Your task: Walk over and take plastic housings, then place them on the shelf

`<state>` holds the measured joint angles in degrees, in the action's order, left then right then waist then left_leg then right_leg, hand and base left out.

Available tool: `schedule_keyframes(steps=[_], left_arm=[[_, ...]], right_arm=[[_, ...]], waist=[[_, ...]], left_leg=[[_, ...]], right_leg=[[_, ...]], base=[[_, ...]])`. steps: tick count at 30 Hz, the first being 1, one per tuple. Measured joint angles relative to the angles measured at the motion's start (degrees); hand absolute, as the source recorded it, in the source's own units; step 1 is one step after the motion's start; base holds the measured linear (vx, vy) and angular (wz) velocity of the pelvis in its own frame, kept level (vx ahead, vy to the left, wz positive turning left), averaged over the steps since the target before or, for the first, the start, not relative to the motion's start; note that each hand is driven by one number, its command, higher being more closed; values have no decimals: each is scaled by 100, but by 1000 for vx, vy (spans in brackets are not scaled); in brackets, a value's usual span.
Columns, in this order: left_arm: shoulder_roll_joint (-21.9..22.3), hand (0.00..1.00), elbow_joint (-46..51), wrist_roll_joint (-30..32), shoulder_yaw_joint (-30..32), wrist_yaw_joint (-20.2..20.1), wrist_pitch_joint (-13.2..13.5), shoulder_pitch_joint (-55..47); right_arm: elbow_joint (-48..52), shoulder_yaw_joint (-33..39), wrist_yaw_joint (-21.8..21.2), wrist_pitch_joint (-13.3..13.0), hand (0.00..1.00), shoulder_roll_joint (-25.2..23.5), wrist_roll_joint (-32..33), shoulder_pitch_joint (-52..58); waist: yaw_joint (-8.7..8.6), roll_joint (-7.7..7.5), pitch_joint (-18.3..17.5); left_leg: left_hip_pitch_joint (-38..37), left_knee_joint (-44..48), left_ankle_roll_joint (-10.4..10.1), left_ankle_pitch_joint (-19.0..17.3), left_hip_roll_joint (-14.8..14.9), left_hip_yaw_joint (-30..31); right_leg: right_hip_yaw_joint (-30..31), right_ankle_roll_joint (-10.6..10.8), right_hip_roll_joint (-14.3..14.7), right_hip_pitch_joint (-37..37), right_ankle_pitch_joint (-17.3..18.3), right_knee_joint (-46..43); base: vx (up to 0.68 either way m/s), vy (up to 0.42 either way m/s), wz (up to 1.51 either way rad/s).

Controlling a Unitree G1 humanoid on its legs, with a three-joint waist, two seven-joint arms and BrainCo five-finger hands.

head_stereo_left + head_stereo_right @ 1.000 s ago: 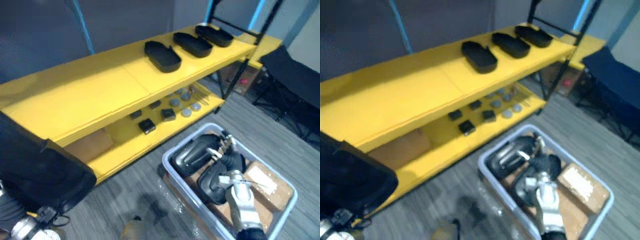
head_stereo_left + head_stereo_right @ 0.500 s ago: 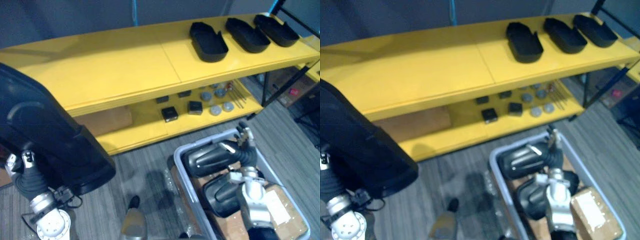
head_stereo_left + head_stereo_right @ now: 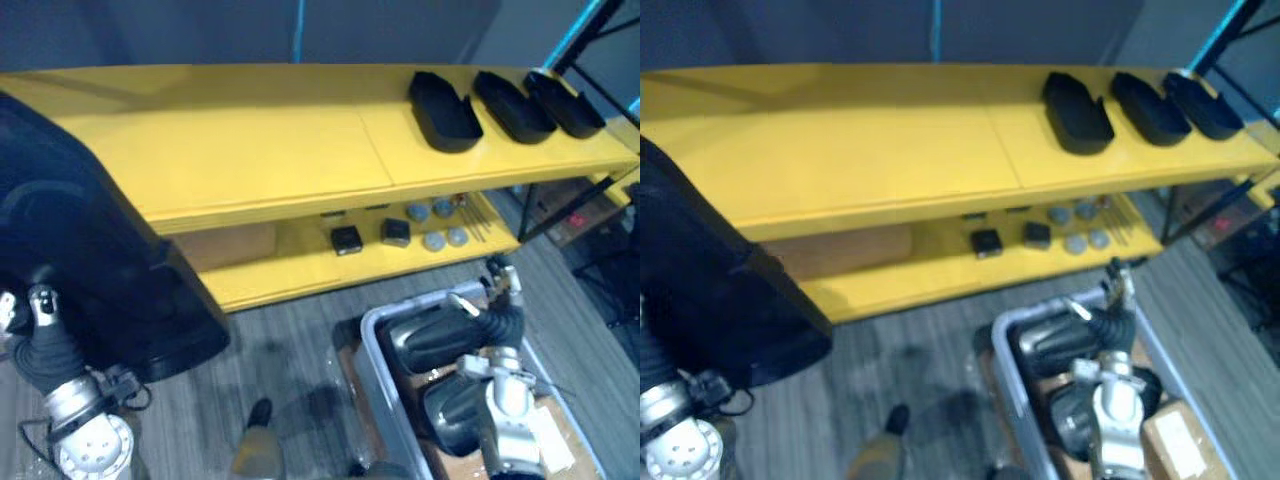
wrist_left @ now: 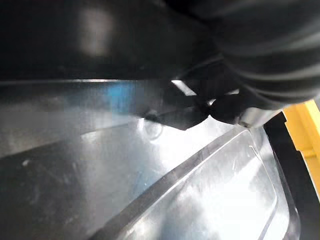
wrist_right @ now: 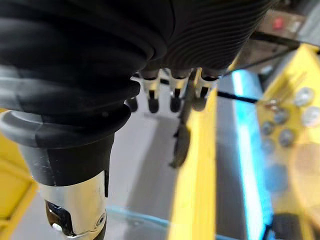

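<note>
**View swings square onto the shelf; hands keep their places**

The camera has turned since the earlier frames. The yellow shelf (image 3: pixel 250 140) slanted away a second ago and now runs almost level across the view. The things on it have not shifted against its boards.

At the shelf's left end, the large black housing (image 3: pixel 90 230) looms bigger than before and covers that end of both boards. The left hand (image 3: pixel 38 335) is still beneath it, on the side away from the shelf. Its fingers are in view against the housing, but I cannot tell how they are set. Its wrist view shows the housing's glossy dark inner surface from very close.

On the shelf's lower board, towards the left, lies a brown cardboard box (image 3: pixel 235 245). Further right on that board sit two small black blocks (image 3: pixel 346 239) and then a cluster of grey discs (image 3: pixel 433 213).

On the top board, near the shelf's right end, a row of three black housings (image 3: pixel 510 103) lies side by side, open sides up.

On the floor in front of the shelf's right half stands the grey bin (image 3: pixel 420 301). It holds two more dark housings (image 3: pixel 435 340) and a cardboard carton (image 3: pixel 1175 440).

The right hand (image 3: pixel 498 310) stays above the bin, pointing towards the shelf. Its fingers (image 5: pixel 174 95) hang straight in a close row and hold nothing.
</note>
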<state>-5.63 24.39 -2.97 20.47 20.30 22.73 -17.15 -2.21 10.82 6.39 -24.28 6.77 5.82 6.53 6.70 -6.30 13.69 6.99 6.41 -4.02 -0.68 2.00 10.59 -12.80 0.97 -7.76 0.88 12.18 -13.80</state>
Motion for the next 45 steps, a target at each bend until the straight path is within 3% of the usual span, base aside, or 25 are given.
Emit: schedule_keyframes(steps=[1, 2, 3, 5, 8, 17, 18, 19, 21, 22, 23, 24, 25, 28, 31, 33, 37, 45], left_arm=[[-9, 100, -33, 134, -111, 15, -66, 5], [43, 100, -79, 181, -162, 11, -75, -5], [154, 100, -98, 251, -276, 3, -175, -37], [305, 100, -100, 396, -326, -33, -200, -142], [387, 100, -94, 397, -343, -32, -207, -138], [641, 100, -98, 326, -330, 85, -385, -794], [644, 100, -94, 324, -327, 77, -381, -879], [636, 100, -96, 323, -319, 73, -382, -902], [641, 100, -107, 303, -325, 73, -373, -914], [638, 100, -119, 295, -316, 47, -322, -889], [634, 100, -135, 294, -299, 32, -292, -898], [639, 100, -150, 291, -286, -9, -270, -921], [626, 100, -179, 283, -272, -71, -240, -929], [620, 100, -351, 272, -278, -336, -230, -789], [620, 100, -433, 272, -357, -537, -238, -725], [612, 100, -522, 274, -458, -697, -296, -576], [604, 100, -546, 262, -590, -814, -420, -471], [603, 100, -820, -94, -837, -777, -435, -411]], right_arm=[[118, 45, -4, -45, 0, 4, 5, 44], [135, 52, -14, -61, 0, 43, 9, 49], [135, 58, -73, -61, 0, 122, 26, 30], [133, 57, -259, -60, 0, 240, 60, 45], [134, -2, -438, -61, 0, 254, 257, 6], [-14, -903, -613, -62, 0, 111, 411, -256], [-48, -894, -609, -68, 0, 116, 412, -259], [-51, -868, -606, -71, 0, 116, 415, -259], [-58, -756, -610, -136, 0, 153, 433, -255], [-71, -567, -615, -215, 0, 194, 495, -282], [-71, -513, -622, -234, 0, 196, 548, -279], [-67, -411, -624, -240, 0, 192, 585, -256], [-95, -303, -620, -254, 0, 162, 584, -247], [-137, -249, -518, -254, 0, -50, 564, -244], [-134, -200, -364, -251, 0, -115, 554, -241], [-154, -91, -210, -205, 0, -163, 526, -190], [-155, 32, -114, -194, 0, -268, 515, -124], [-256, 74, -116, -194, 0, -269, 469, 192]], waist=[[-55, -82, -53], [-70, -104, -111], [-76, 62, -181], [-80, 357, -260], [-71, 512, -351], [206, 477, -394], [199, 516, -423], [191, 512, -435], [162, 389, -532], [161, 491, -594], [159, 541, -625], [144, 654, -696], [44, 813, -830], [-102, 686, -884], [-144, 713, -890], [-243, 732, -873], [-409, 718, -861], [-439, 846, -724]], left_leg=[[4, 4, -5, -3, -203, 30], [-4, 1, -6, -3, -274, 59], [21, -12, -20, -11, -283, 67], [79, -25, -34, 0, -212, 58], [57, -98, -127, 87, -119, -63], [-73, 111, -79, 134, -92, -149], [22, 95, 156, -45, -69, -207], [33, 59, 206, -90, -38, -325], [187, 205, 499, -284, 128, -1026], [563, 1089, 633, -378, 275, -1340], [623, 1377, 650, -407, 334, -1412], [595, 1465, 598, -472, 396, -1478], [561, 1071, 290, -480, 308, -1404], [123, -291, 309, 108, -93, -1463], [-274, -1113, 313, 515, -137, -1800], [-293, -1145, 247, 704, -215, -1669], [-266, -1147, 255, 745, -284, -1520], [-236, -1152, 293, 703, -262, -1528]], right_leg=[[63, -3, -11, -25, -364, 149], [-13, 222, -107, 37, -279, 168], [2, 354, -58, 81, -327, 317], [-86, 383, 24, 144, -407, 501], [-168, 358, 97, 266, -447, 603], [-318, 193, 145, 507, -250, 415], [-488, 189, 146, 492, -192, 312], [-603, 188, 115, 487, -182, 289], [-823, 192, -67, 404, -194, 390], [-999, 203, -151, 338, -199, 331], [-1035, 226, -159, 332, -212, 321], [-1060, 295, -124, 339, -209, 244], [-1136, 338, -130, 297, -146, 138], [-1202, 337, -434, 259, -244, 320], [-1279, 519, -486, 392, -468, 579], [-1382, 596, -527, 522, -524, 649], [-1375, 554, -555, 571, -552, 635], [-1293, 573, -555, 523, -626, 540]], base=[[28, -66, 51], [17, -87, 37], [19, -67, 17], [1, -84, 12], [38, -67, 16], [-11, -26, 13], [-92, 20, 49], [-96, 28, 65], [-21, 16, 61], [51, 32, 51], [109, 86, 42], [87, 159, 49], [63, 226, 69], [-3, 177, 42], [41, 84, 18], [64, 73, 42], [41, 47, 23], [-19, 16, -1]])
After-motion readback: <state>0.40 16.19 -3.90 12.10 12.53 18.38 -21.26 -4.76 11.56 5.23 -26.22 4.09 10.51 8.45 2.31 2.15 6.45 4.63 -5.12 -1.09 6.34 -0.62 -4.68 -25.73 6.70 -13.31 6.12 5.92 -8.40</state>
